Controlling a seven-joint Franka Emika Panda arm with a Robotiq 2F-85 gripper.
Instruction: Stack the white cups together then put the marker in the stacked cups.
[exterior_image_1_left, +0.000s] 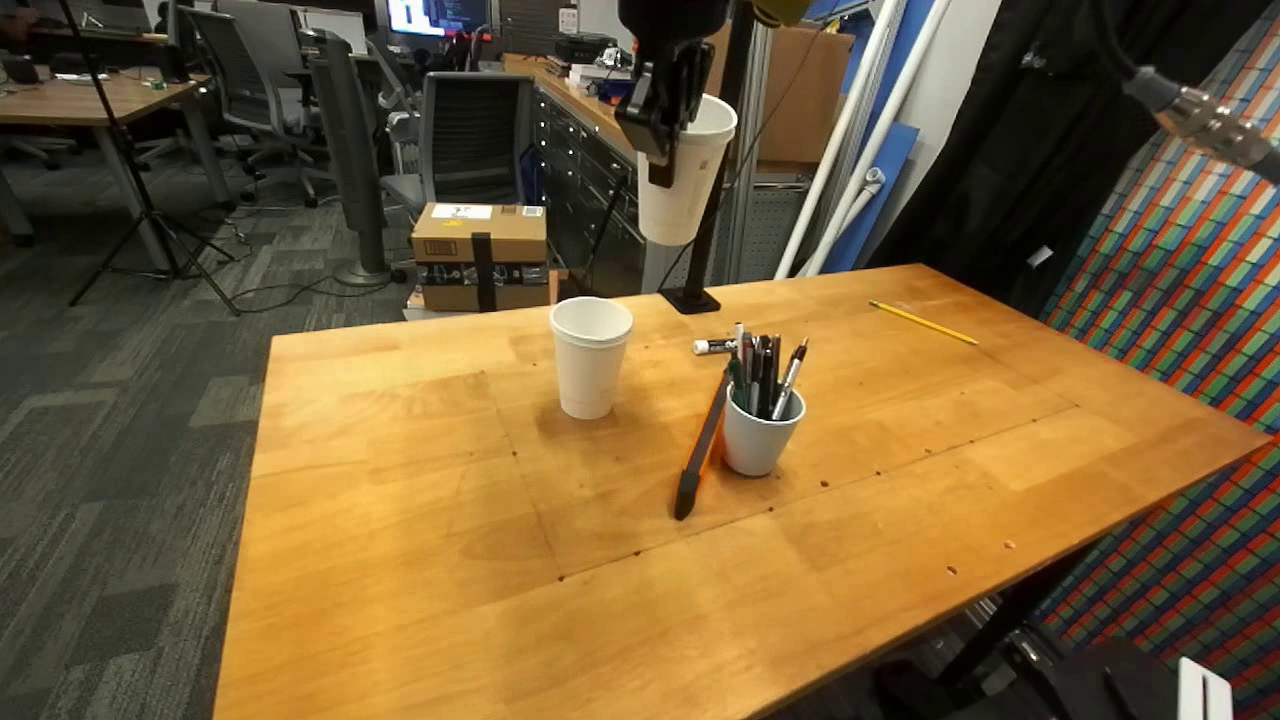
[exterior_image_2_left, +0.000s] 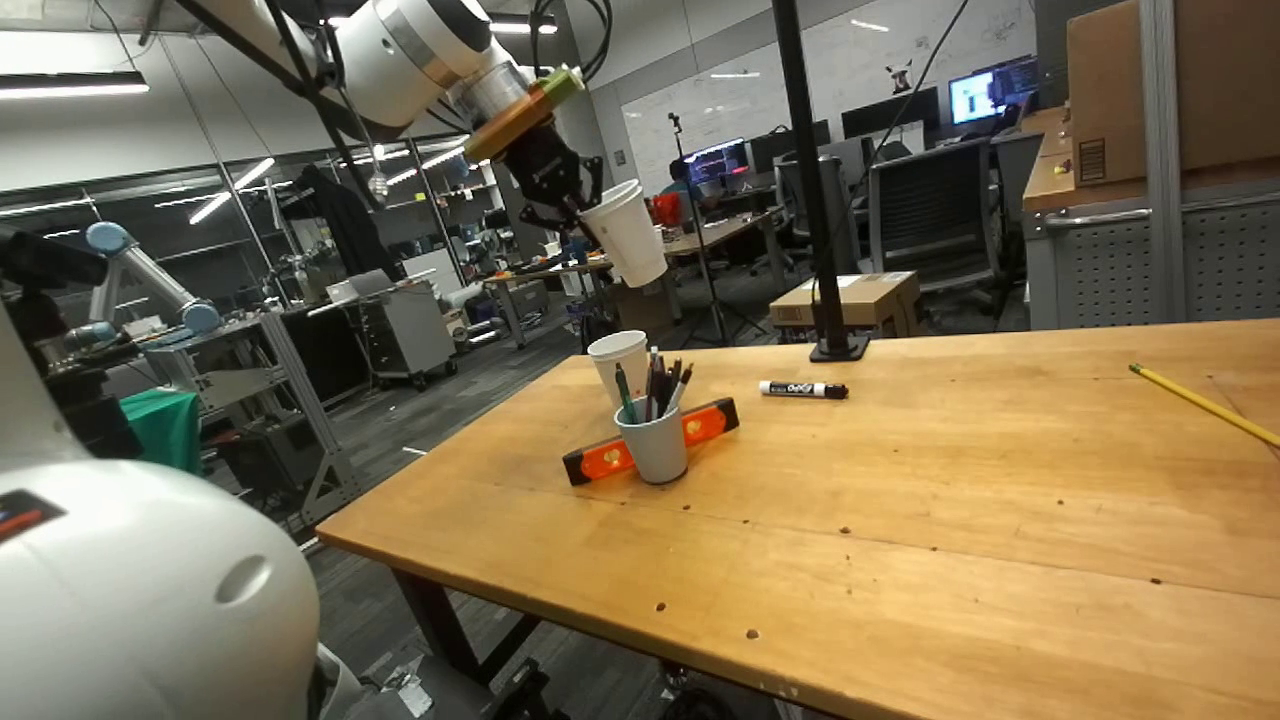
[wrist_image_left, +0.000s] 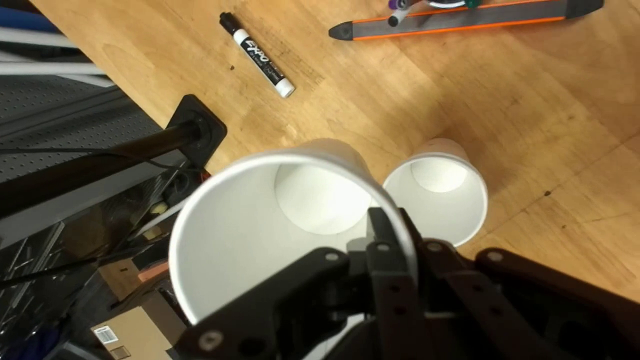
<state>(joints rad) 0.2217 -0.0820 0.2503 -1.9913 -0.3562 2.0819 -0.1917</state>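
My gripper (exterior_image_1_left: 668, 165) is shut on the wall of a white cup (exterior_image_1_left: 690, 190), one finger inside and one outside the rim. It holds this cup tilted, high above the table, also in an exterior view (exterior_image_2_left: 632, 240) and the wrist view (wrist_image_left: 235, 220). The other white cup (exterior_image_1_left: 590, 365) stands upright on the table. It is partly behind the pen cup in an exterior view (exterior_image_2_left: 615, 365) and shows its open mouth in the wrist view (wrist_image_left: 440, 205), beside the fingers. The marker (exterior_image_2_left: 803, 390), black and white, lies on the table near the pole base, also in the wrist view (wrist_image_left: 260, 57).
A pale grey-blue pen cup (exterior_image_1_left: 760, 440) full of pens stands beside an orange and black level (exterior_image_2_left: 710, 422). A black pole base (exterior_image_1_left: 690, 300) sits at the table edge. A yellow pencil (exterior_image_1_left: 922, 322) lies farther along the wooden table (exterior_image_1_left: 420, 480).
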